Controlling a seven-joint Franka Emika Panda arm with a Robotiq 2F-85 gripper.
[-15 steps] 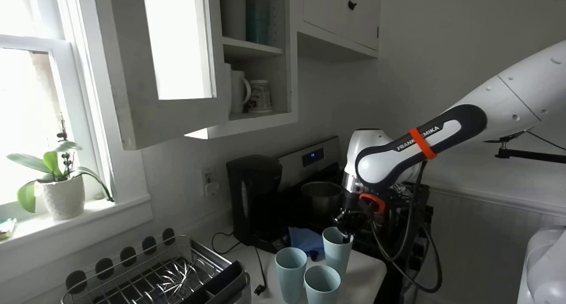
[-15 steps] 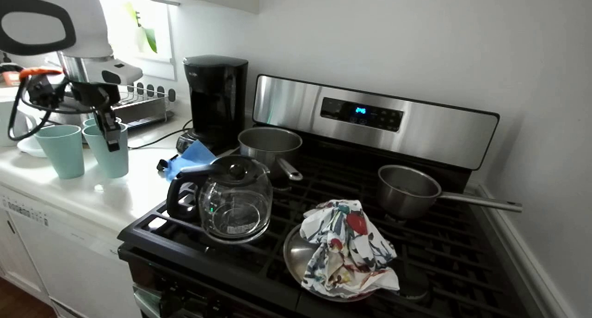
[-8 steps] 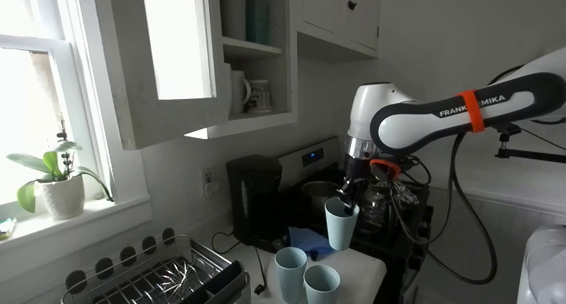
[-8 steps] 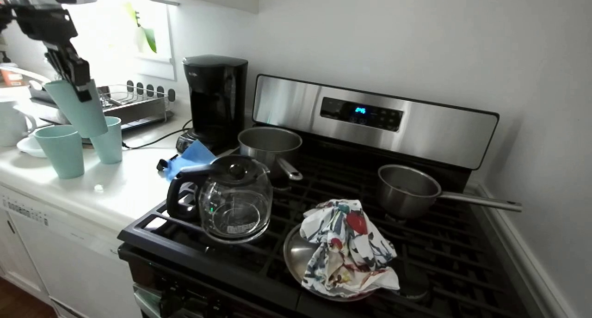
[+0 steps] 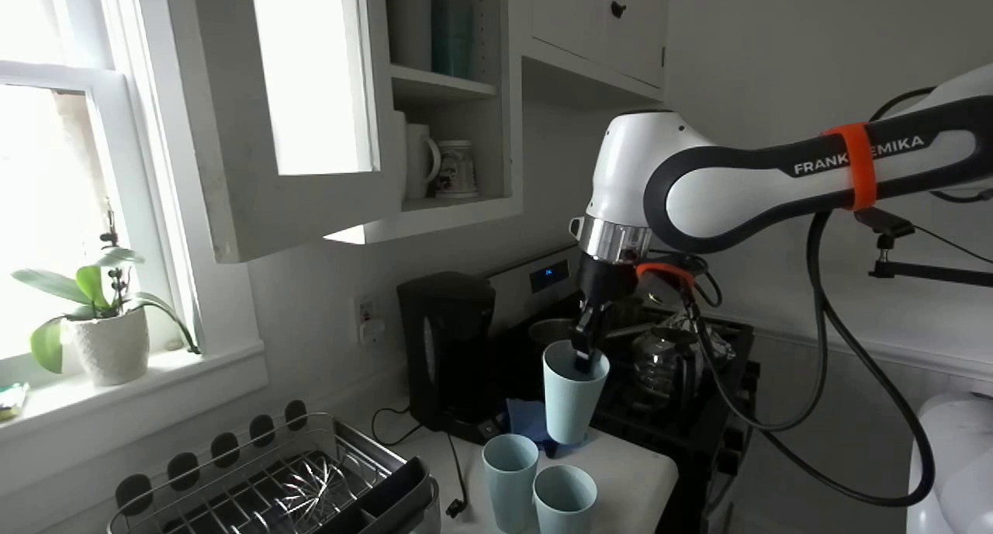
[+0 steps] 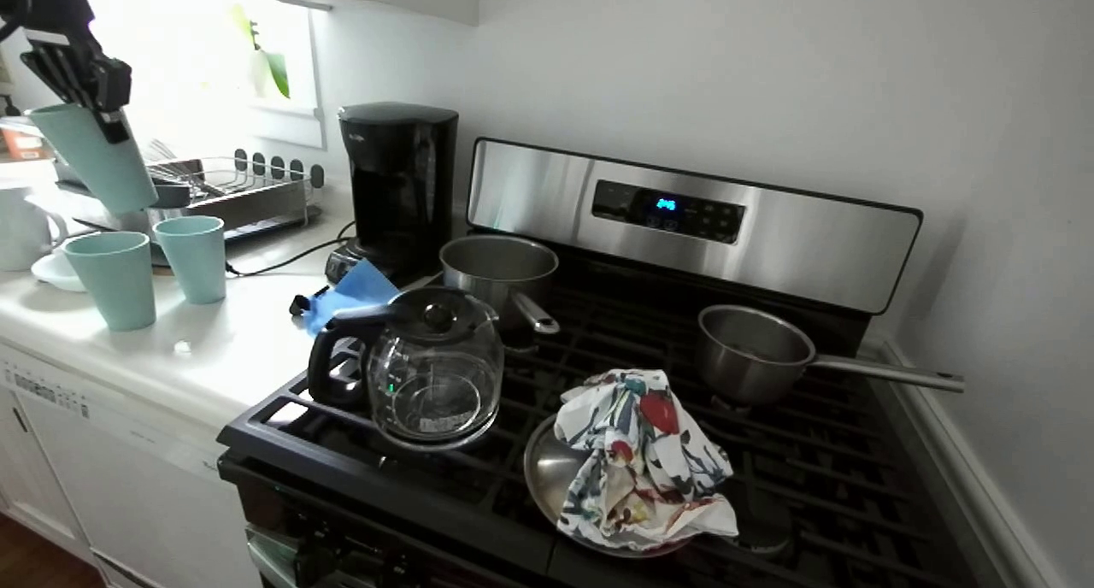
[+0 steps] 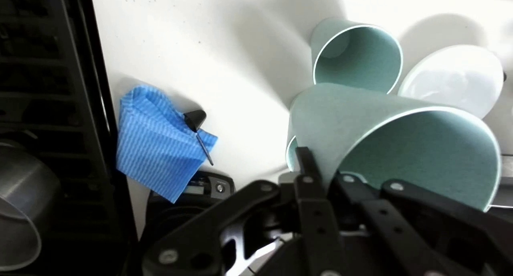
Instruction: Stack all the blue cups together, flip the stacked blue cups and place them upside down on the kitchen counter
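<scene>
My gripper (image 5: 586,359) is shut on the rim wall of a pale-blue cup (image 5: 572,410), one finger inside and one outside. The held cup (image 6: 98,165) hangs tilted, mouth upward, above the white counter (image 6: 231,332). Whether another cup nests in it I cannot tell. Two more blue cups stand upright and apart on the counter, one farther (image 6: 195,263) and one nearer the counter's front edge (image 6: 111,285). In the wrist view the held cup (image 7: 336,115) covers most of one standing cup (image 7: 291,153); the second standing cup (image 7: 356,55) shows its open mouth.
A wire dish rack (image 5: 271,495) stands beside the cups, with a white dish (image 7: 453,79) and white mug (image 6: 21,229) near. A coffee maker (image 6: 397,186), blue cloth (image 7: 160,143) and the stove with a glass carafe (image 6: 436,374) border the counter. A cabinet door (image 5: 310,216) hangs open above.
My gripper has lifted the cup off the counter and tilted it. In the last half second the cup has moved away from the stove, toward and above the two standing cups, which have not moved.
</scene>
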